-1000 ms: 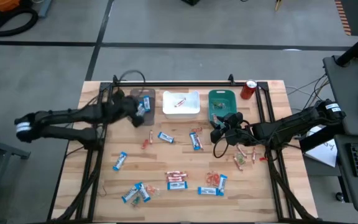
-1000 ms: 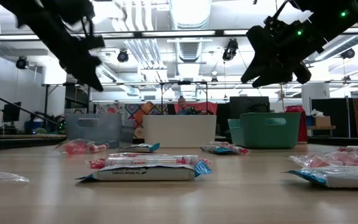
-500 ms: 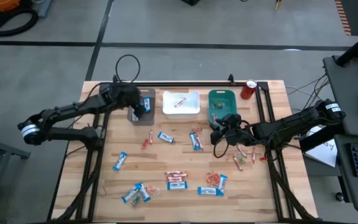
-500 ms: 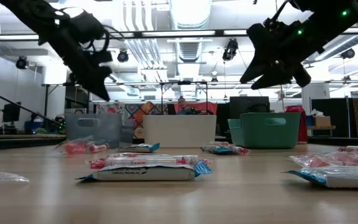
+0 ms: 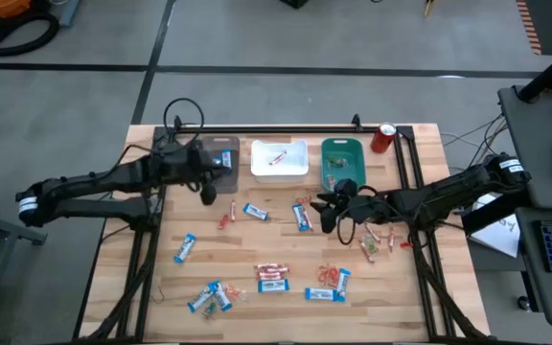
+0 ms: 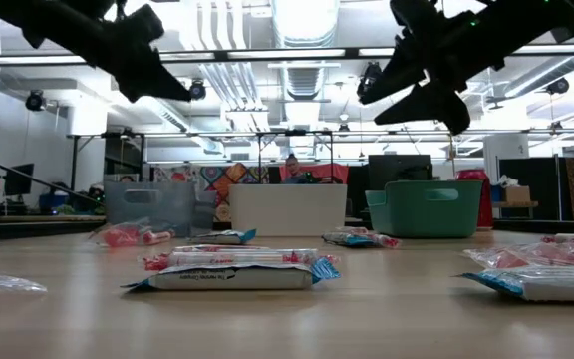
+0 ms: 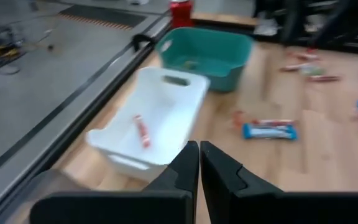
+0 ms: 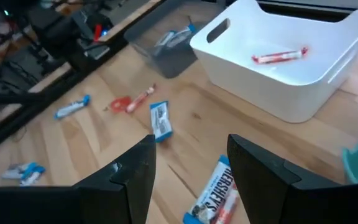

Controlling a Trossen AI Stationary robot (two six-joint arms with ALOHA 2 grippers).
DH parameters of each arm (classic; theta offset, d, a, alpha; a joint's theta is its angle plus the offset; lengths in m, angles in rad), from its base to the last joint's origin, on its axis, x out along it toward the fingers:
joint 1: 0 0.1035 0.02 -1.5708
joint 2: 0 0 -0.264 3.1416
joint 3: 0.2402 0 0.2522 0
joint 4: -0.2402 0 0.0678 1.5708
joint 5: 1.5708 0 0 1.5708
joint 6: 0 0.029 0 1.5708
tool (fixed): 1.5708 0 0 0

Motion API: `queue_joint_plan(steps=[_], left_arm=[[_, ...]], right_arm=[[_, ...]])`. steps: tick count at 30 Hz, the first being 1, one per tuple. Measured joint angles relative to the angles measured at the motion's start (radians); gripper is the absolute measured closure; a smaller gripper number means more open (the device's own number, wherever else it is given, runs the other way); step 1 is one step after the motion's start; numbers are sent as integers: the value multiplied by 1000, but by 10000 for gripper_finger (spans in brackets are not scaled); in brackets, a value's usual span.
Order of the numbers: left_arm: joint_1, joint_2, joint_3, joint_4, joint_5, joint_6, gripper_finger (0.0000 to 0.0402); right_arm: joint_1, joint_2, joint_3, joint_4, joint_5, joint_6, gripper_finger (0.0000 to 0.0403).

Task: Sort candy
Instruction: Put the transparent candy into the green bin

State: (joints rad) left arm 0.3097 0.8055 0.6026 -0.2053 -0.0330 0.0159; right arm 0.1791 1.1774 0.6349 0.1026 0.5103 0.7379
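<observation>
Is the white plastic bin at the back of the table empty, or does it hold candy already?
Not empty. The white plastic bin holds one red-and-white wrapped bar, lying flat on its floor; the rest of the floor in view is bare.

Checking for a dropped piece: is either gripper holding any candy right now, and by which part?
Nothing is held. The left gripper is shut with nothing between its fingers, near the grey bin. The right gripper is open and empty above a blue-and-white bar.

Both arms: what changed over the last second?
The left gripper, shut and empty, swung over the grey bin and back off its near-left corner. The right gripper, open, slid left from beside the teal bin toward the blue-and-white bar. Candy, white bin and soda can unchanged.
</observation>
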Motion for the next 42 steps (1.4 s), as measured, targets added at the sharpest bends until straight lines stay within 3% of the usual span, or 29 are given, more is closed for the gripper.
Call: queue_joint_plan(steps=[11,21,24,27,31,34,42], left_arm=[[-186,-17,-7,-4,0,-36,402],[-232,-5,-10,-4,0,-78,402],[-233,0,-10,-3,-1,-78,402],[-233,4,-10,-4,-1,-78,402],[-233,7,-10,-4,-1,-78,402],[-233,12,-11,-5,-1,-78,402],[-234,24,-11,-2,-1,-63,402]], right_arm=[[0,260,204,-161,-46,-73,213],[-21,455,449,-480,-37,-32,213],[-38,501,538,-648,-38,-163,213],[-50,541,602,-799,-38,-446,213],[-83,560,609,-828,-74,-751,214],[-135,560,607,-823,-161,-838,214],[-237,576,602,-797,-237,-888,214]])
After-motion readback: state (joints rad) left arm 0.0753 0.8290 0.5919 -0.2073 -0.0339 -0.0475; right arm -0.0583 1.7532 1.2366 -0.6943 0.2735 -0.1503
